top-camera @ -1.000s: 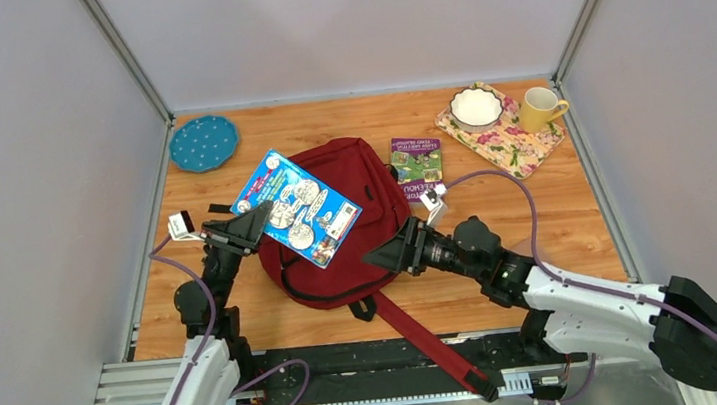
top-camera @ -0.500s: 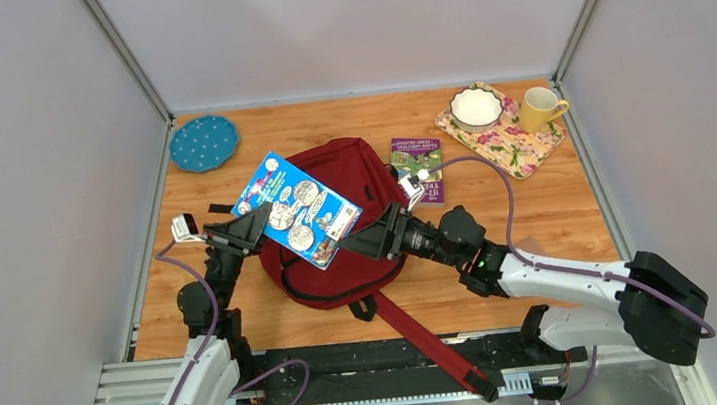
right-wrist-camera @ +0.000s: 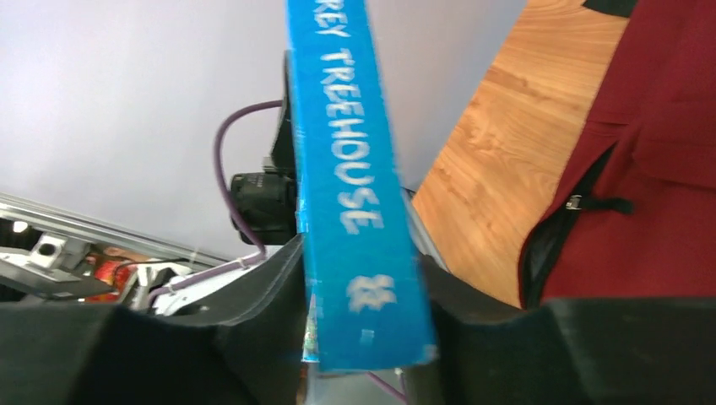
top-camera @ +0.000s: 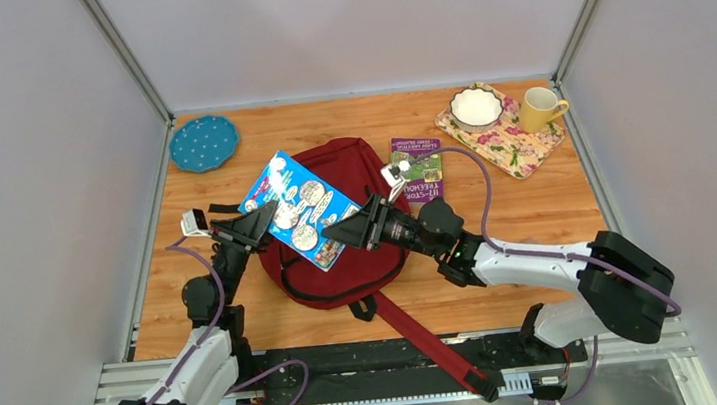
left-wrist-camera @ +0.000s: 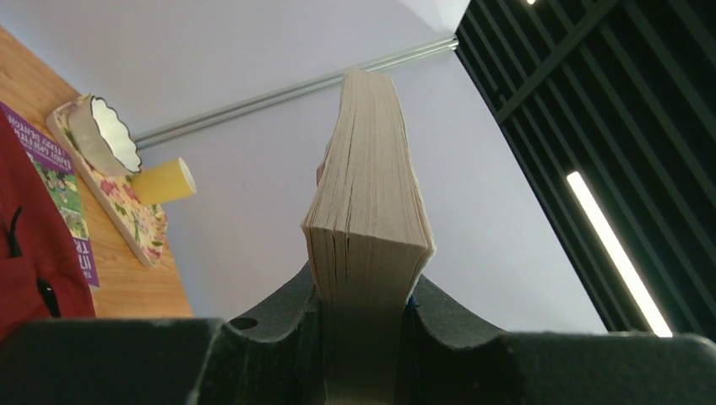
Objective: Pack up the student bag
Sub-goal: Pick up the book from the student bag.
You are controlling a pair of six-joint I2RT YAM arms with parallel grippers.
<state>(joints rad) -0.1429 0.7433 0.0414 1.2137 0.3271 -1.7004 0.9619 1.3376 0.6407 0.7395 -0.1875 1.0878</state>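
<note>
The dark red student bag (top-camera: 365, 252) lies flat in the middle of the table; its zipper opening shows in the right wrist view (right-wrist-camera: 659, 169). A blue illustrated book (top-camera: 297, 209) is held above the bag's left side. My left gripper (top-camera: 254, 220) is shut on the book's left edge, and the page block stands between its jaws in the left wrist view (left-wrist-camera: 367, 211). My right gripper (top-camera: 340, 233) is closing on the book's blue spine (right-wrist-camera: 350, 194) at its right edge.
A purple book (top-camera: 418, 168) lies right of the bag. A teal plate (top-camera: 203, 143) sits at the back left. A floral mat (top-camera: 509, 141) at the back right carries a white bowl (top-camera: 476, 107) and a yellow mug (top-camera: 541, 107). The bag's strap (top-camera: 429, 341) trails over the front edge.
My right arm has reached left across the bag and its gripper is closing on the book's spine. The book has stayed in about the same place; the left gripper keeps its hold.
</note>
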